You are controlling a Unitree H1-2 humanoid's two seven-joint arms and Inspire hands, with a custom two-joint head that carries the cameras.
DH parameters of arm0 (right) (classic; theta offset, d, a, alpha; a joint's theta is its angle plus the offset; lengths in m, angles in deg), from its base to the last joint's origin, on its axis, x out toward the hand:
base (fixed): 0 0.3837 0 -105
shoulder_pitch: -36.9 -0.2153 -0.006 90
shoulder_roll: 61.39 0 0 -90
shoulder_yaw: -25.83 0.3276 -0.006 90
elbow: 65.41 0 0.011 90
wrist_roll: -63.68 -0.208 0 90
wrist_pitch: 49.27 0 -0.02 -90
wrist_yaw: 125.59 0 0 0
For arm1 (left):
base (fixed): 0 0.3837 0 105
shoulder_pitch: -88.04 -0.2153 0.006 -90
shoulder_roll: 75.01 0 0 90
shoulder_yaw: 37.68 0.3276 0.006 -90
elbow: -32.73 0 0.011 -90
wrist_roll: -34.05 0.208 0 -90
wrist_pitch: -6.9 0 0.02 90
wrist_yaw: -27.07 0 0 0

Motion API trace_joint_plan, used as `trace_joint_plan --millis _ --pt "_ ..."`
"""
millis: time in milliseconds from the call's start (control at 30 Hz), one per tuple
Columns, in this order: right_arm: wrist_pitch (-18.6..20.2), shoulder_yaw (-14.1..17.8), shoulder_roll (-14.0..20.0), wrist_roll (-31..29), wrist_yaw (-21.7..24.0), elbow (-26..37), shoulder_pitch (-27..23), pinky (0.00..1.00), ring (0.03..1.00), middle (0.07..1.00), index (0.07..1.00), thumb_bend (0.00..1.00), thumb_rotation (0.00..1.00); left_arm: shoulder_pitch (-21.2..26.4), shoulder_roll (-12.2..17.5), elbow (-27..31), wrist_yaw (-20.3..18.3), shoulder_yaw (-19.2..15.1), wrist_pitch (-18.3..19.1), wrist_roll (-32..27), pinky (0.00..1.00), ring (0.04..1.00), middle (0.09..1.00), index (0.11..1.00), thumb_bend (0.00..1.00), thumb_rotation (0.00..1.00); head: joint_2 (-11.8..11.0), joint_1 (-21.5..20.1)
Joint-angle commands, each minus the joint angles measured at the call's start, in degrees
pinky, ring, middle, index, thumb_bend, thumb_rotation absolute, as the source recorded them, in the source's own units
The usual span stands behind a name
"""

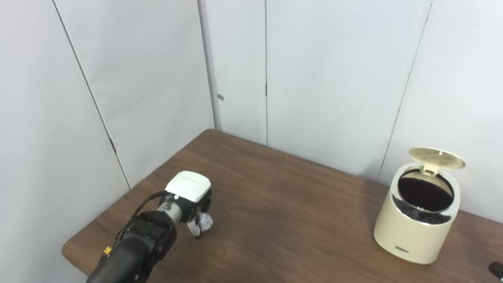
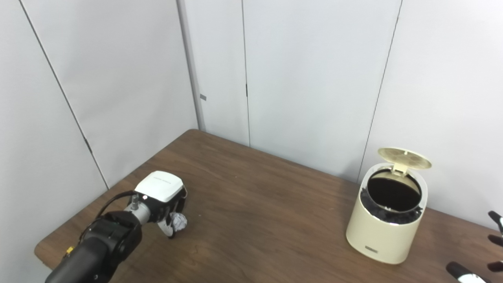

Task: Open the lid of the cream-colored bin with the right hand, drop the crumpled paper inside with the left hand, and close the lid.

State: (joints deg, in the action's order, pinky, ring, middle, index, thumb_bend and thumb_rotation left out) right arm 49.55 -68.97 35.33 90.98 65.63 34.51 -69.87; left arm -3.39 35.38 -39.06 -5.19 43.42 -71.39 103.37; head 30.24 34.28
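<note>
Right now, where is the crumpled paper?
The crumpled paper is at the table's left end, under the left hand, whose fingers curl around it, far across from the open cream-colored bin on the right.

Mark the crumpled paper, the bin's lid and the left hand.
crumpled paper (image 2: 180, 222): right eye view, its visible white side.
lid (image 1: 437, 157): left eye view, raised underside.
left hand (image 2: 161, 191): right eye view, white back cover.

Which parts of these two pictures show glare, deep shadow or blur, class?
Left eye view: the cream-colored bin's chrome rim glints, its inside reads solid black. Right eye view: the crumpled white paper in the left robot hand looks soft; the brown wooden table shows faint sheen.
</note>
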Motion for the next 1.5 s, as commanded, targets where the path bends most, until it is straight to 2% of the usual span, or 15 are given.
trace_joint_plan --millis 0,100,167,267,367,467,567,600,767,1033,1200,1300,1367,1400,1467 --pt "-1.28 0.79 1.23 -0.09 -0.70 1.70 -1.60 0.62 0.885 1.000 0.990 0.81 0.80 0.10 1.35 0.68 1.67 0.00 0.70 0.81 0.39 0.383 0.475 0.487 0.53 0.00 0.07 0.07" --pt "-0.87 0.76 1.19 0.05 -0.55 1.88 -1.69 0.62 0.891 1.000 0.990 0.80 0.79 0.10 1.05 1.94 4.50 -0.75 0.94 1.45 0.44 0.412 0.475 0.486 0.53 0.00 0.00 0.10" --pt "-0.67 0.74 1.17 0.15 -0.50 1.87 -1.82 0.62 0.895 1.000 0.993 0.81 0.80 0.14 0.96 3.34 5.72 -1.39 1.29 1.93 0.51 0.470 0.478 0.486 0.53 0.00 0.01 0.03" --pt "-0.90 0.80 1.13 -0.01 -0.58 1.49 -2.01 0.62 0.891 1.000 0.994 0.82 0.80 0.42 0.17 5.41 8.41 -2.54 1.68 1.87 0.47 0.429 0.475 0.486 0.53 0.00 -0.03 -0.08" --pt "-1.17 0.77 1.07 -0.02 -0.76 1.12 -2.10 0.62 0.896 1.000 0.994 0.79 0.79 0.76 -1.62 7.09 13.62 -3.68 1.34 1.46 0.53 0.465 0.474 0.485 0.53 0.00 -0.12 -0.22" --pt "-1.02 0.68 1.02 0.20 -0.75 1.23 -2.11 0.63 0.910 1.000 0.992 0.78 0.79 1.00 -3.08 8.30 18.98 -4.07 0.54 2.19 0.54 0.475 0.474 0.485 0.53 0.00 -0.21 -0.41" --pt "-1.15 0.74 1.07 0.15 -0.82 1.06 -2.09 0.64 0.919 1.000 0.990 0.78 0.77 1.36 -4.19 8.50 25.09 -4.22 -0.78 1.68 0.45 0.443 0.471 0.485 0.53 0.00 -0.21 -0.41" --pt "-1.09 0.78 1.10 0.11 -0.78 1.06 -2.08 0.64 0.914 1.000 0.990 0.78 0.77 1.53 -4.54 8.56 26.72 -4.21 -1.22 1.13 0.45 0.452 0.471 0.485 0.53 0.00 -0.21 -0.41" --pt "-1.58 0.57 1.20 0.65 -1.13 0.12 -2.11 0.65 0.911 1.000 0.993 0.78 0.78 3.41 -7.09 9.38 32.60 -3.31 -3.01 -0.33 0.51 0.479 0.473 0.484 0.53 0.00 -0.88 -3.24" --pt "-1.84 0.14 -0.01 0.87 -2.10 -1.53 -1.98 0.68 0.909 1.000 0.977 0.75 0.70 6.89 -10.73 8.55 38.31 -0.60 -6.56 -1.90 0.44 0.435 0.472 0.483 0.53 0.00 -2.44 -9.48" --pt "-1.00 -0.08 -1.15 0.84 -2.39 -1.98 -1.97 0.67 0.877 0.967 0.943 0.75 0.59 9.15 -13.53 7.22 41.28 1.18 -8.37 -4.65 0.42 0.427 0.473 0.483 0.53 0.00 -3.09 -13.42" --pt "-0.07 0.18 -1.82 -0.10 -1.88 -1.66 -2.01 0.64 0.866 0.966 0.932 0.75 0.53 10.56 -14.85 6.41 41.88 1.91 -9.12 -6.44 0.39 0.409 0.473 0.483 0.53 0.00 -3.59 -16.47" --pt "-0.38 0.32 -2.06 -0.48 -1.94 -1.63 -2.03 0.67 0.872 0.960 0.918 0.76 0.49 11.43 -15.37 5.75 42.43 2.49 -10.01 -7.82 0.38 0.406 0.473 0.482 0.53 0.00 -3.94 -19.50" --pt "-0.84 0.35 -2.11 -0.57 -2.13 -1.68 -2.03 0.69 0.871 0.953 0.911 0.76 0.47 11.82 -15.65 5.47 42.72 2.76 -10.48 -8.68 0.38 0.409 0.473 0.482 0.53 0.00 -3.94 -19.50" --pt "-1.38 0.39 -2.32 -0.74 -2.47 -1.82 -2.13 0.70 0.866 0.941 0.896 0.76 0.43 12.76 -16.53 4.97 42.79 3.52 -10.98 -10.03 0.40 0.419 0.423 0.513 0.52 0.00 -4.24 -21.91"
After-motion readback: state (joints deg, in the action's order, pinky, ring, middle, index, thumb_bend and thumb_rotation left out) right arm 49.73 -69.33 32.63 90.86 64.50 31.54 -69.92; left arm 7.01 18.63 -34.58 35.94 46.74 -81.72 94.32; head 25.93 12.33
